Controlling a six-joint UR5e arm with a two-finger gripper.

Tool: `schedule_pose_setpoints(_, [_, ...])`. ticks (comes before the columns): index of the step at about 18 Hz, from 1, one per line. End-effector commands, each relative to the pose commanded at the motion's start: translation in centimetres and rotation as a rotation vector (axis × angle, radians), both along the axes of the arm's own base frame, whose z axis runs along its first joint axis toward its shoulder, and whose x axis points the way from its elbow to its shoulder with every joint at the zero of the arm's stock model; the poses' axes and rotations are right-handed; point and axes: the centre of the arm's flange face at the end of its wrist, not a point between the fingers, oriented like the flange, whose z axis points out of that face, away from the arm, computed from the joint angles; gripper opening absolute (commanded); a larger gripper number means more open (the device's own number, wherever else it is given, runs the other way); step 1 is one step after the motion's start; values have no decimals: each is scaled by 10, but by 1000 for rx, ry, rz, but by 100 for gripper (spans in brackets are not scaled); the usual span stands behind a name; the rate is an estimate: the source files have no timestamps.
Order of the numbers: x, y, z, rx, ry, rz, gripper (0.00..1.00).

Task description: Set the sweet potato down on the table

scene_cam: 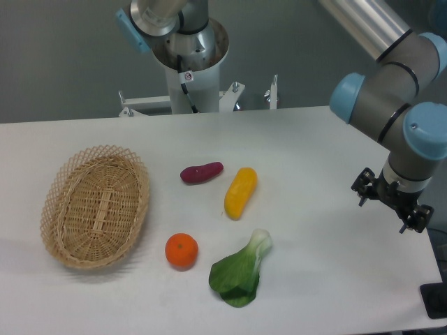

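Fingers [391, 208] visible; sweet potato [202, 172] on table [314, 146], outside basket [94, 206]

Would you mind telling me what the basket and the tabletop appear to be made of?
The basket looks like woven wicker or rattan: tan strands, open lattice rim, matte. The table seems to be a smooth white laminate or painted board with a faint sheen; the exact material is unclear.

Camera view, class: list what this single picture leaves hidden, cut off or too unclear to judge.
- Arm: the upper links run off the top and right edges.
- Table: its front and left edges are cut off by the frame.
- Sweet potato: its underside is hidden against the table.
- Basket: its near wall hides the table behind it.
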Motion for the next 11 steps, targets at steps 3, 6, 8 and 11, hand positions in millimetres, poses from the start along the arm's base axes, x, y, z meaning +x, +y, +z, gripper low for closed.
schedule_pose_setpoints(3, [0, 0, -1, 0, 0, 0, 100])
schedule_pose_setpoints(6, [2, 0, -2, -1, -3, 3, 100])
schedule_pose_setpoints(8, [2, -1, -1, -1, -3, 5, 100])
schedule_pose_setpoints(11, [2, 0, -1, -1, -3, 3, 100])
